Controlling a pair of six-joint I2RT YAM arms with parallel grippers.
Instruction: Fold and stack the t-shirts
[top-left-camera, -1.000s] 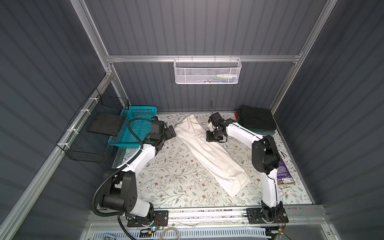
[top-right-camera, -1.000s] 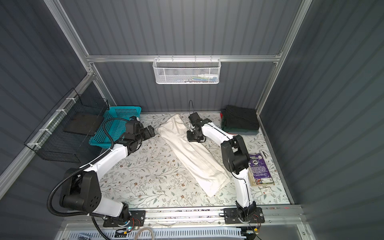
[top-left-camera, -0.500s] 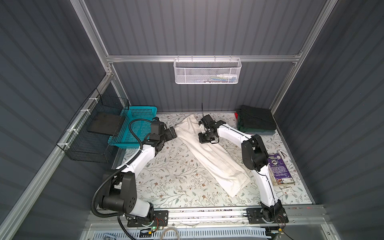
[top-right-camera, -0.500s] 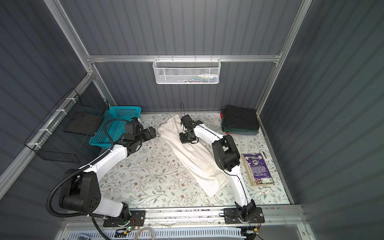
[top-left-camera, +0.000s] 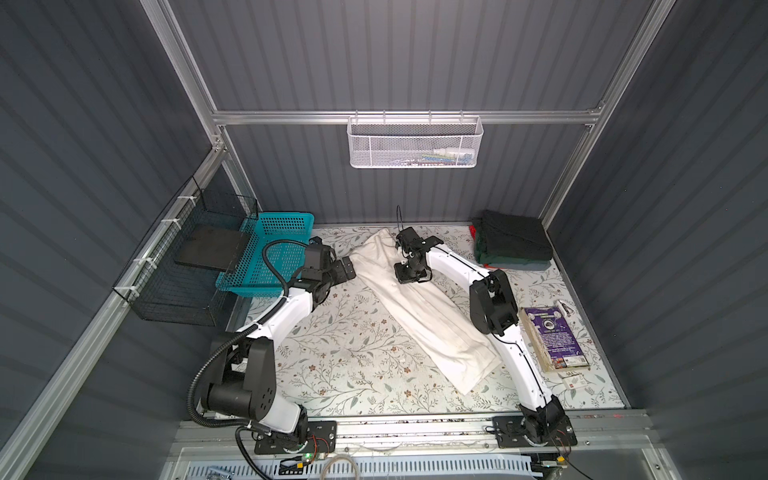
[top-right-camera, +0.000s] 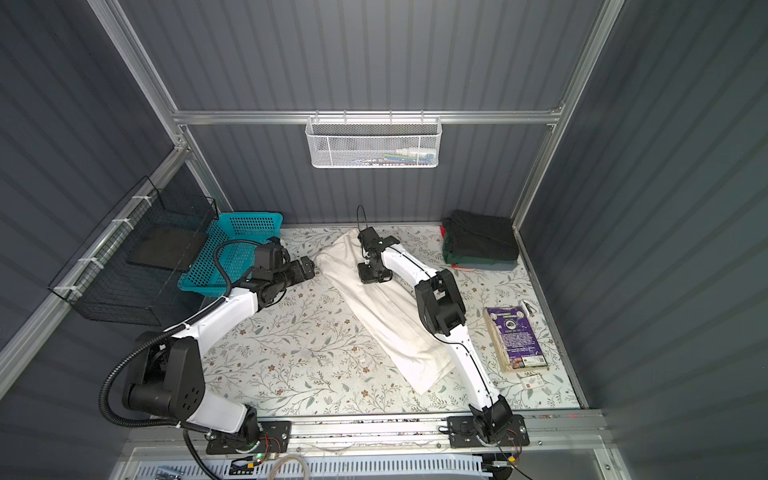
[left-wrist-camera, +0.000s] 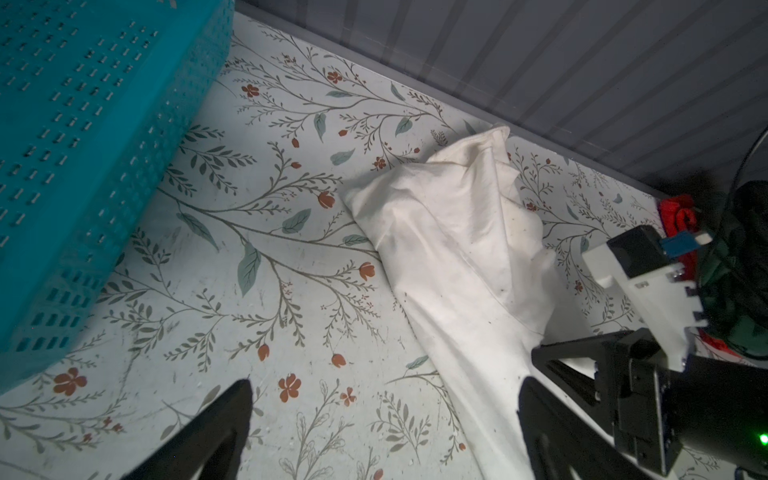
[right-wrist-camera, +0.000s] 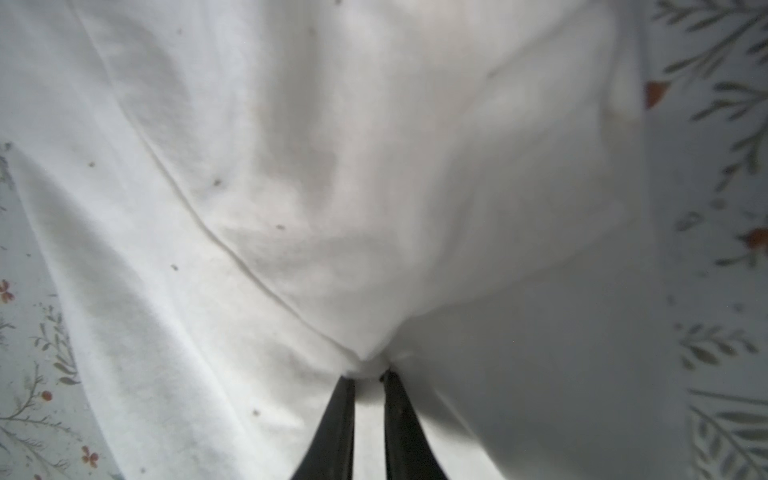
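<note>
Atop the shirt, right gripper pinches a fold; beside the shirt, left gripper gapes wide.

Off-white t-shirt; teal basket; floral table covering; purple book.
</note>
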